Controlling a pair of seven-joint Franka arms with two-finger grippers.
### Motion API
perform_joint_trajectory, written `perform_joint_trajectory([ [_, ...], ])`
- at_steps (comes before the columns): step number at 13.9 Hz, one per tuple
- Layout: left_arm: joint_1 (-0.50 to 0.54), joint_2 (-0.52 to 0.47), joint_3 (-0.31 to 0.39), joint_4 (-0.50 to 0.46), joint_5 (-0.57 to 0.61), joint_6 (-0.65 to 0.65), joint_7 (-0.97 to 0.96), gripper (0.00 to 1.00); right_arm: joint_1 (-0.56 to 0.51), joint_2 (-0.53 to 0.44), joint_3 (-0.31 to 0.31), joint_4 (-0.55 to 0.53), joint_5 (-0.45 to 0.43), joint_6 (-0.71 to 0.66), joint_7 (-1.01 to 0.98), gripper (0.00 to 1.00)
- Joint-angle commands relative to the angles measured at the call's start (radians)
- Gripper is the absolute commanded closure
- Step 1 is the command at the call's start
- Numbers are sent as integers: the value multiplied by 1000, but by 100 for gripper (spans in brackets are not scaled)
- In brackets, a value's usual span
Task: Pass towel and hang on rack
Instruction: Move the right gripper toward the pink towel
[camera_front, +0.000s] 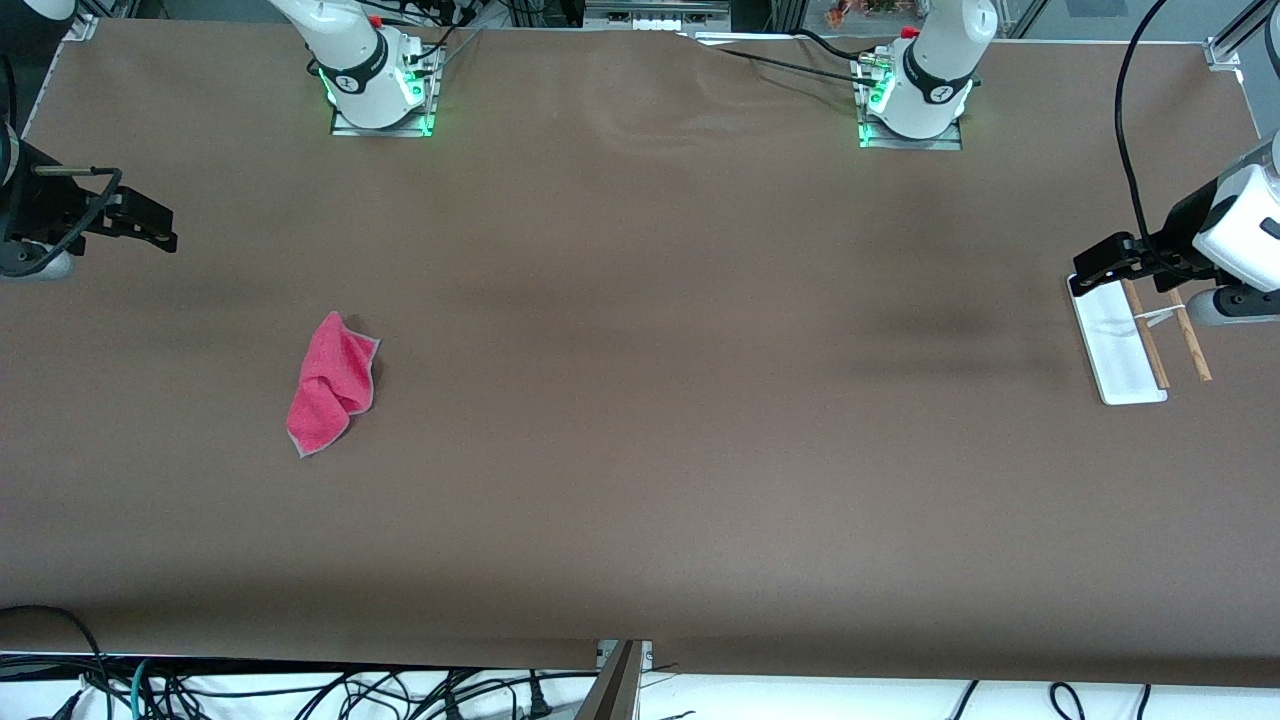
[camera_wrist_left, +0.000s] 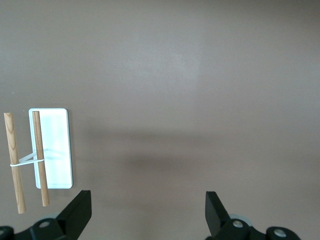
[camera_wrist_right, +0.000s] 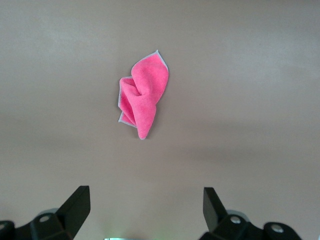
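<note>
Here the towel (camera_front: 333, 384), a small pink-red terry cloth with a thin grey edge, lies crumpled and partly folded over itself on the brown table (camera_front: 640, 400), toward the right arm's end and clear of everything else. Well apart from the towel, at the left arm's end of the table, stands the rack (camera_front: 1130, 345): a flat white rectangular base with two thin brown wooden rods running side by side, joined by a white crosspiece. The right gripper (camera_front: 150, 225) hangs in the air near the table's edge at the right arm's end, away from the towel, and in the right wrist view its fingers (camera_wrist_right: 75, 205) stand wide apart with the towel (camera_wrist_right: 142, 95) lying crumpled on the surface between and past them. The left gripper (camera_front: 1090, 265) hovers over the rack, and in the left wrist view its fingers (camera_wrist_left: 77, 210) are likewise spread and empty, with the rack (camera_wrist_left: 52, 147) off to one side
</note>
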Motion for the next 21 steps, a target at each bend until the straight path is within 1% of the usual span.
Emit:
perform_joint_trajectory([
  [1, -1, 14, 0, 33, 19, -23, 3, 0, 7, 11, -7, 23, 26, -3, 21, 0],
  [9, -1, 14, -1, 33, 19, -23, 2, 0, 4, 14, -7, 26, 27, 4, 15, 0],
  [13, -1, 14, -1, 33, 19, -23, 3, 0, 4, 20, -7, 26, 27, 21, 8, 0],
  [16, -1, 14, -1, 33, 19, -25, 2, 0, 5, 35, -5, 26, 27, 60, 5, 0],
  [17, -1, 14, 0, 33, 19, -25, 2, 0, 7, 51, -5, 21, 27, 89, 5, 0],
  [19, -1, 14, 0, 33, 19, -25, 3, 0, 11, 145, -1, 23, 26, 107, 4, 0],
  [21, -1, 14, 0, 31, 19, -25, 2, 0, 10, 196, 1, 21, 29, 162, -13, 0],
])
